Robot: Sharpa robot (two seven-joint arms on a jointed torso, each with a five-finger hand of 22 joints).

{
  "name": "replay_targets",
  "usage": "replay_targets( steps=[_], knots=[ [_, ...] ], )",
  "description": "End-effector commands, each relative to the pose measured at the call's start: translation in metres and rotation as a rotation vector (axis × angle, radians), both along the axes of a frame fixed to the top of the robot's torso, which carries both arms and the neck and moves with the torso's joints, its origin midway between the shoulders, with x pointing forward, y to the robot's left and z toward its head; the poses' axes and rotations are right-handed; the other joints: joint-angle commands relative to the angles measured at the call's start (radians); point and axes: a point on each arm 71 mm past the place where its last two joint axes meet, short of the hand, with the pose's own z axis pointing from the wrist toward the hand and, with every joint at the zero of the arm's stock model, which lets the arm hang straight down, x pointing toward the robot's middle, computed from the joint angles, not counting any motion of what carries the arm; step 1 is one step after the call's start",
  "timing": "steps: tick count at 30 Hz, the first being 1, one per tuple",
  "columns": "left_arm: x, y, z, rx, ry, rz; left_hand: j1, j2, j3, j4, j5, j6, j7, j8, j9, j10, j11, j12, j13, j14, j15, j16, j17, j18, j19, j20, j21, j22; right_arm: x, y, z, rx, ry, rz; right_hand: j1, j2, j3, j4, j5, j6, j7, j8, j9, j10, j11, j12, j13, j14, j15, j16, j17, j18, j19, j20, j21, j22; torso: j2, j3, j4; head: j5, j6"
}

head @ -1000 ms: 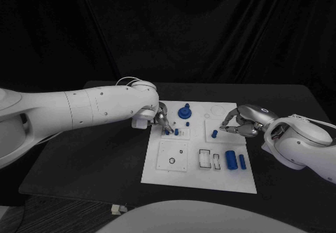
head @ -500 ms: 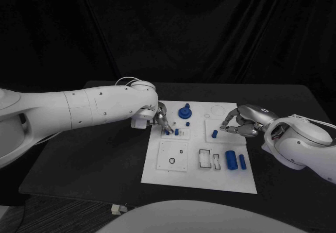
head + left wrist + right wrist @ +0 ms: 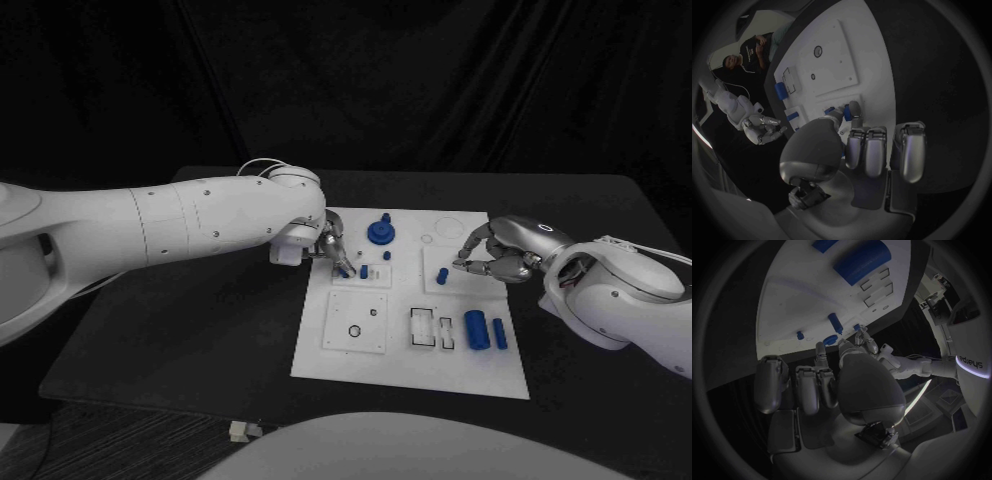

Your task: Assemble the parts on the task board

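Your task board (image 3: 411, 345) lies in the middle of the black table (image 3: 188, 330), a white plate with the blue parts spread across it. At its far edge a blue knobbed part (image 3: 379, 231) stands upright. On the near right a thick blue cylinder (image 3: 475, 328) lies flat, with a thinner blue rod (image 3: 499, 334) just to its right; both are well apart from either hand.

Your left hand (image 3: 330, 248) sits over the board's far left portion, fingers reaching down beside a small blue peg (image 3: 365, 271). In the left wrist view a small blue piece (image 3: 846, 113) shows at the fingertips (image 3: 854, 111), though whether it is pinched or merely touched you cannot tell (the thumb covers the contact).

Your right hand (image 3: 495, 258) hovers at the board's right edge, fingers curled inward near another blue peg (image 3: 441, 275). Nothing is held in it.
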Motion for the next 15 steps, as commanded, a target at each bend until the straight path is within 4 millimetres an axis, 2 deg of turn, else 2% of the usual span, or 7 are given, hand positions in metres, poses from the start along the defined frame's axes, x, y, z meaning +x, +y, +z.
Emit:
replay_targets(
  steps=[1,4,5,10,15],
  knots=[
    [-0.0008,0.0004,-0.0024,-0.026,-0.015,0.006,-0.012,0.001,-0.016,0.011,-0.019,-0.01,0.003,0.004,0.006,0.106,-0.003,0.003,0.262,0.104,0.0,0.003,0.263,0.002,0.044,-0.002,-0.003,0.213,-0.0002,-0.0008,-0.0015,-0.007,0.005,-0.012,0.008,-0.002,-0.003,-0.004,0.004,-0.001,0.0,-0.003,-0.002,0.104,-0.002,0.004,0.263,0.093,-0.005,-0.004,0.222,0.012,-0.007,0.003,-0.005,0.184,0.0,-0.0003,-0.0009,0.001,0.0],
    [-0.0005,0.0001,-0.0009,-0.057,-0.041,0.014,-0.049,0.0,-0.045,0.043,-0.068,-0.021,0.009,0.004,0.014,0.106,0.002,0.003,0.262,0.104,0.005,0.003,0.263,0.003,0.043,0.002,-0.006,0.212,-0.0001,-0.001,-0.0016,-0.008,0.005,-0.013,0.008,-0.002,-0.003,-0.004,0.004,-0.001,0.0,-0.003,-0.002,0.104,-0.002,0.004,0.263,0.093,-0.005,-0.004,0.222,0.012,-0.007,0.003,-0.005,0.184,0.0,-0.0002,-0.0008,-0.001,0.0],
    [-0.0004,-0.0002,-0.0002,-0.07,-0.052,0.016,-0.054,-0.002,-0.052,0.049,-0.072,-0.024,0.01,0.004,0.016,0.106,0.003,0.003,0.262,0.104,0.006,0.003,0.263,0.002,0.044,0.003,-0.005,0.213,-0.0001,-0.0012,-0.0016,-0.008,0.005,-0.013,0.008,-0.002,-0.003,-0.004,0.004,-0.001,0.0,-0.003,-0.002,0.104,-0.002,0.004,0.263,0.093,-0.005,-0.004,0.222,0.012,-0.007,0.003,-0.005,0.184,0.0,-0.0003,-0.0006,-0.001,0.0],
    [-0.0013,-0.0004,0.0022,-0.11,-0.084,0.022,-0.074,-0.007,-0.084,0.076,-0.054,-0.042,0.014,0.003,0.025,0.106,0.006,0.003,0.262,0.104,0.009,0.003,0.263,0.002,0.045,0.006,-0.005,0.214,0.0,-0.0016,-0.0018,-0.009,0.006,-0.014,0.009,-0.003,-0.003,-0.003,0.005,-0.001,0.0,-0.003,-0.002,0.104,-0.002,0.004,0.263,0.093,-0.005,-0.003,0.223,0.011,-0.006,0.003,-0.005,0.184,0.0,0.0002,-0.0001,-0.002,0.0],
    [-0.0019,0.0012,0.004,-0.131,-0.101,0.026,-0.098,-0.008,-0.125,0.115,-0.063,-0.052,0.017,0.005,0.032,0.106,0.009,0.003,0.262,0.104,0.012,0.003,0.263,0.002,0.045,0.009,-0.005,0.216,0.0004,-0.0016,-0.0022,-0.01,0.006,-0.014,0.009,-0.003,-0.003,-0.003,0.005,-0.001,0.0,-0.003,-0.002,0.104,-0.002,0.004,0.263,0.093,-0.005,-0.003,0.223,0.011,-0.006,0.003,-0.005,0.184,0.0,0.0001,-0.0002,-0.001,0.0]
  ],
)
